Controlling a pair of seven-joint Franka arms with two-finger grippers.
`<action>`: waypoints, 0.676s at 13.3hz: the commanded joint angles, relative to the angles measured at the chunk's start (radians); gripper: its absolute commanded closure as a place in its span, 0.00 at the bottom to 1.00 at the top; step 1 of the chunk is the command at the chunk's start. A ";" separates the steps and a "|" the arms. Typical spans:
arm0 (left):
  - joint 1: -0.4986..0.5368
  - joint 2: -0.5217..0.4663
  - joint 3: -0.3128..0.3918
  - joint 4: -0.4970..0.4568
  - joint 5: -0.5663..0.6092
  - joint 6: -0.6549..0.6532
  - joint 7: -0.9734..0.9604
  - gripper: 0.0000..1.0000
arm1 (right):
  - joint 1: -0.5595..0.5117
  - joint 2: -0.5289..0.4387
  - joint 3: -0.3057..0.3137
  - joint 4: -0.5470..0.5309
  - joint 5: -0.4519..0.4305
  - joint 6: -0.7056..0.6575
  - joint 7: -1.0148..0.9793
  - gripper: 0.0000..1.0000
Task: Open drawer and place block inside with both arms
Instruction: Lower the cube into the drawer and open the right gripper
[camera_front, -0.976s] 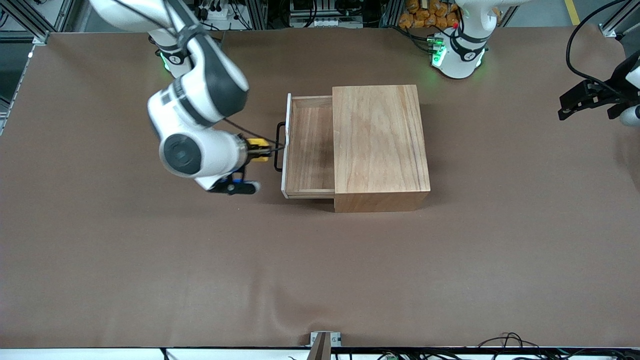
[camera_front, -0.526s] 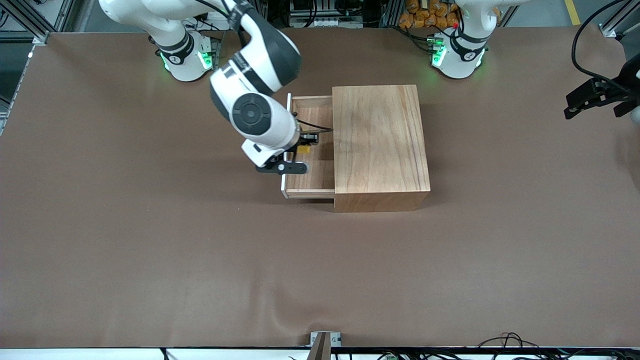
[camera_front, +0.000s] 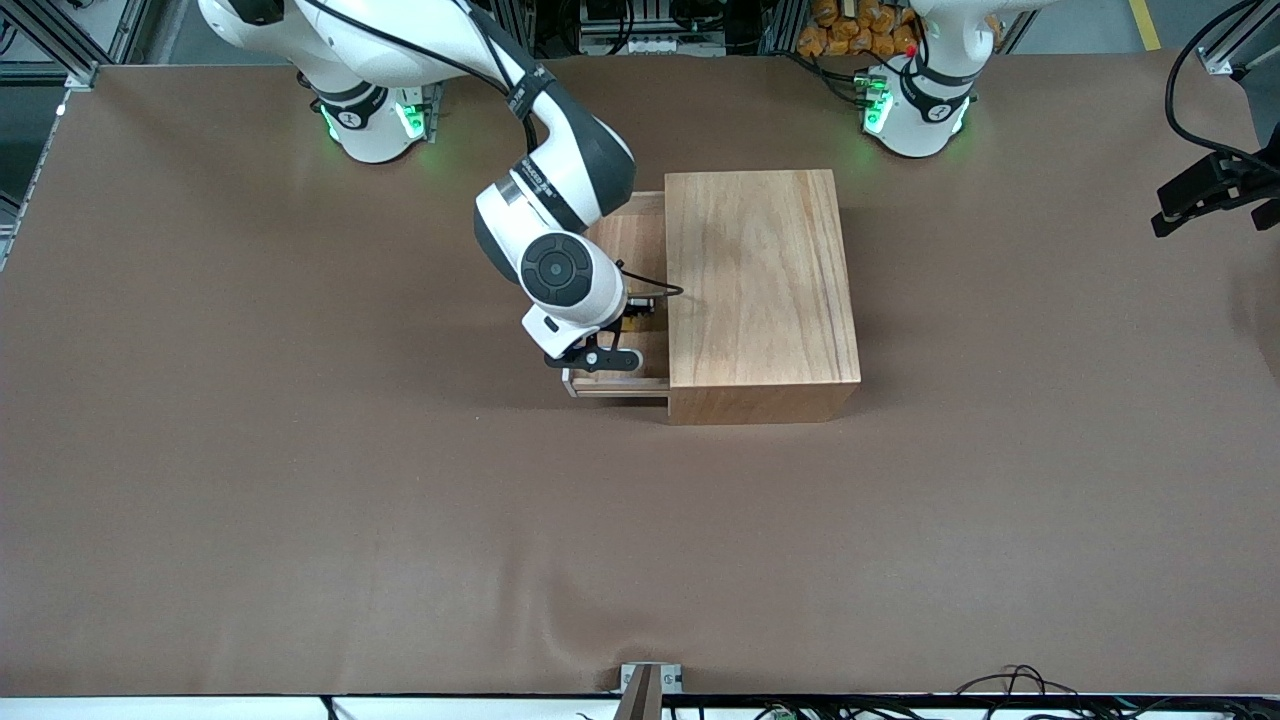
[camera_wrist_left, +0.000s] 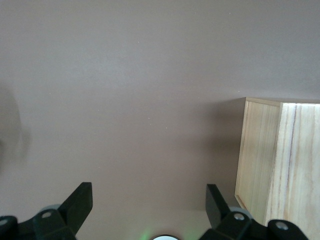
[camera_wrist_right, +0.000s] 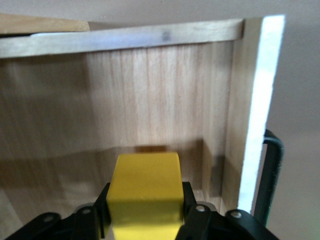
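The right gripper (camera_wrist_right: 145, 212), clamping the block (camera_wrist_right: 145, 190), hangs over the open drawer (camera_wrist_right: 150, 110). The left gripper (camera_wrist_left: 150, 210) waits spread and empty, seemingly over bare table (camera_wrist_left: 125, 75).

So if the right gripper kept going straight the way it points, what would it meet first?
Probably the drawer floor: the right gripper, shut on the yellow block, points down into the open tray, though depth is unclear.

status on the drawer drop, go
Right gripper shut on block, over open drawer. Left gripper open, waiting at the left arm's table end. Nothing obstructing.
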 joint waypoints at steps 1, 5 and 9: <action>0.013 -0.008 -0.005 0.008 -0.023 -0.006 0.013 0.00 | 0.001 -0.027 -0.007 0.012 -0.009 -0.027 0.021 0.00; 0.039 -0.008 -0.002 0.008 -0.073 -0.004 0.013 0.00 | -0.037 -0.083 -0.014 0.074 -0.010 -0.123 0.010 0.00; 0.040 -0.010 -0.001 0.007 -0.071 -0.004 0.013 0.00 | -0.183 -0.084 -0.011 0.287 -0.006 -0.329 0.004 0.00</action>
